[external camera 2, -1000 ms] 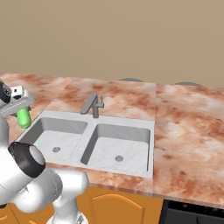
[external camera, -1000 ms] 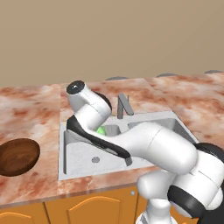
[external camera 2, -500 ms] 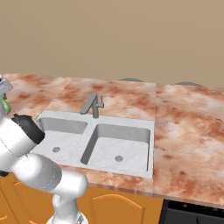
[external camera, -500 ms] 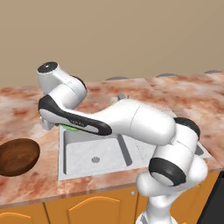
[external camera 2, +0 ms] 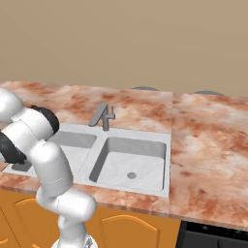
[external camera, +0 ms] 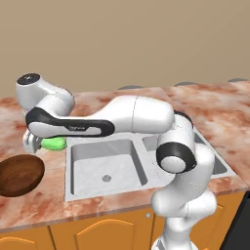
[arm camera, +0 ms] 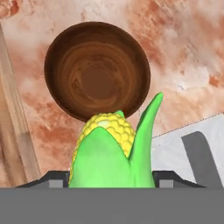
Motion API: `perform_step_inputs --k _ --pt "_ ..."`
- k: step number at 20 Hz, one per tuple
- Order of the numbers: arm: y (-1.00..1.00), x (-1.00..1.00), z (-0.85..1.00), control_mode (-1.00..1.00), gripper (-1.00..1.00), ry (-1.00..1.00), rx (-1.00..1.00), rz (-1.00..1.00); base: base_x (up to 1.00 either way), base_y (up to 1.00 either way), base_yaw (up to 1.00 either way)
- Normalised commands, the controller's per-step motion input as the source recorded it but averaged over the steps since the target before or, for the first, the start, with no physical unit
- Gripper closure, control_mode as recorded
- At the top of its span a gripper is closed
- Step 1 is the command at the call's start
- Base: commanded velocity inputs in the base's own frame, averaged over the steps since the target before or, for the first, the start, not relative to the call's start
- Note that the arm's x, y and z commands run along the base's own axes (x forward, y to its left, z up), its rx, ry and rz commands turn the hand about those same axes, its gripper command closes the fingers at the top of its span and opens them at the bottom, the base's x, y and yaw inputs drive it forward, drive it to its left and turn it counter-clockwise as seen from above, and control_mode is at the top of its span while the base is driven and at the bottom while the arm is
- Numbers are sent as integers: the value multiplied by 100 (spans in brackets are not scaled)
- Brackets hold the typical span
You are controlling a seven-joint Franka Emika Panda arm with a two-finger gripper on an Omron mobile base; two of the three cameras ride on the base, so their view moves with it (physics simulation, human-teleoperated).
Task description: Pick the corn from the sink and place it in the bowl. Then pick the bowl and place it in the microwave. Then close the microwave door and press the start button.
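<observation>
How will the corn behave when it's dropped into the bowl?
The corn looks rounded and oblong, so it will probably roll. The bowl's curved, glossy inside should steer it to the middle. Held in the gripper without sagging, it seems stiff.

Reddish marble counter (external camera 2: 208,145) tops orange cabinet doors (external camera 2: 131,230) beneath.
</observation>
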Motion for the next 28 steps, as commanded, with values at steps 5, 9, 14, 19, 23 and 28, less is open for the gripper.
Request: perform_step_inputs --k 5,9,14,19,23,28 --pt "74 2 -61 -100 100 11 1 15 0 0 0" --pt "61 0 -15 -100 100 6 -3 2 0 0 0" --pt "60 2 7 -100 100 2 -15 0 0 0 0" --pt "34 17 -16 -100 100 2 -14 0 0 0 0" --pt "29 29 -18 -100 100 0 -12 0 0 0 0" --pt "12 20 -16 -100 100 0 -5 0 0 0 0"
